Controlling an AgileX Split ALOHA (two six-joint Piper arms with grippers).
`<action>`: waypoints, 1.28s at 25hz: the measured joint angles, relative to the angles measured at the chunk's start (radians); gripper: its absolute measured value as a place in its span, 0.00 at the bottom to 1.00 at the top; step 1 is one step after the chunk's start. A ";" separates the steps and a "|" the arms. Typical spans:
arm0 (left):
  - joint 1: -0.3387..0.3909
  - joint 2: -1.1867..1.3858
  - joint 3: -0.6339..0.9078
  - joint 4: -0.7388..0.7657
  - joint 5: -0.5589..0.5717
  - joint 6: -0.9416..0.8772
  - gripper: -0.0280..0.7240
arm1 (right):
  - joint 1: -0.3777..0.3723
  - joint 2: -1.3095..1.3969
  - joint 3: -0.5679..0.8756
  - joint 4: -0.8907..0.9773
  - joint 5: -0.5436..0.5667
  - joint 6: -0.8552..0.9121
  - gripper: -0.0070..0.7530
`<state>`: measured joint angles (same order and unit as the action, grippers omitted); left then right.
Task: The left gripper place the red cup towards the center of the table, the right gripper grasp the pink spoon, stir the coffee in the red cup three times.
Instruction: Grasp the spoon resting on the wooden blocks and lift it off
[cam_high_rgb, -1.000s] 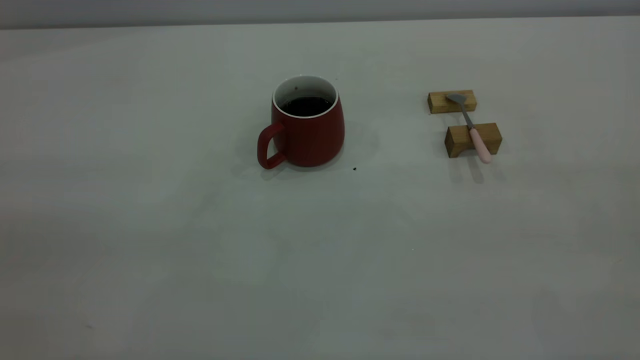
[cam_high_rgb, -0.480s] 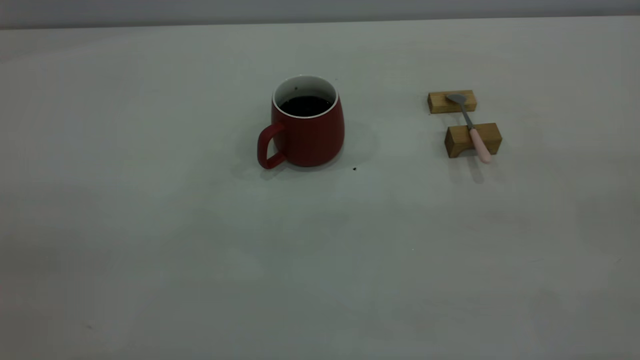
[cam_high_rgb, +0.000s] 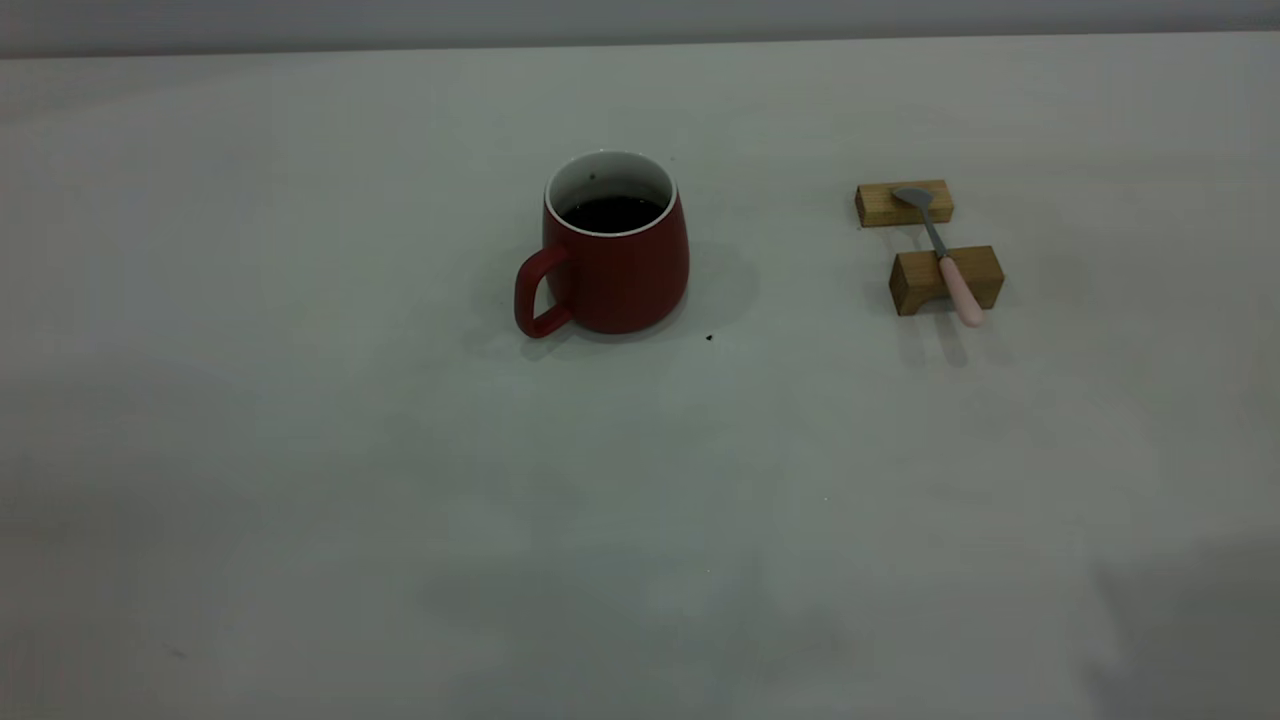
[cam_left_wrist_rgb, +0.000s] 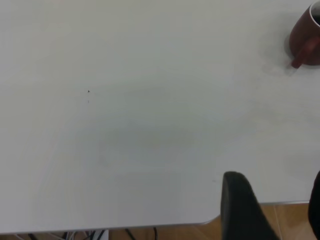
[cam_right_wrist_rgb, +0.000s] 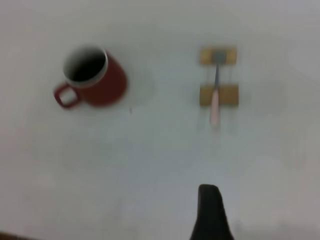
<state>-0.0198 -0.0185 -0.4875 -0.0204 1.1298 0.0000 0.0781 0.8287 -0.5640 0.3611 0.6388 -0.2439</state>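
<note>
The squat dark-red matte mug (cam_high_rgb: 615, 258) stands upright near the middle of the pale grey-white flat surface (cam_high_rgb: 300, 480), its loop handle turned to the near left and flat dark coffee (cam_high_rgb: 612, 212) visible inside the white interior; judging by this position, the centring step appears complete. To the right, well apart from the mug, two tan wooden blocks, the far one (cam_high_rgb: 903, 203) and the near one (cam_high_rgb: 945, 279), carry the slim pink-handled metal spoon (cam_high_rgb: 945, 262). This support raises the shank off the surface, presumably to leave clearance for the jaws. The spoon's long axis runs far to near: the grey bowl rests on the far block, and the pink handle overhangs the near block, pointing slightly right. Neither arm appears in the exterior view. The wrist views show only part of each gripper, but the left jaws stand part open and the right jaws open.
</note>
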 joint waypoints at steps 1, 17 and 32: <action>0.000 0.000 0.000 0.000 0.000 0.000 0.58 | 0.000 0.078 -0.018 0.014 -0.007 -0.022 0.79; 0.000 0.000 0.001 0.000 0.000 0.000 0.58 | 0.006 1.061 -0.474 0.167 -0.045 -0.168 0.79; 0.000 0.000 0.001 0.000 0.000 0.000 0.58 | 0.115 1.428 -0.798 -0.029 -0.064 0.012 0.79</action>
<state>-0.0198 -0.0185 -0.4868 -0.0204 1.1298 0.0000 0.1932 2.2571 -1.3621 0.3324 0.5743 -0.2314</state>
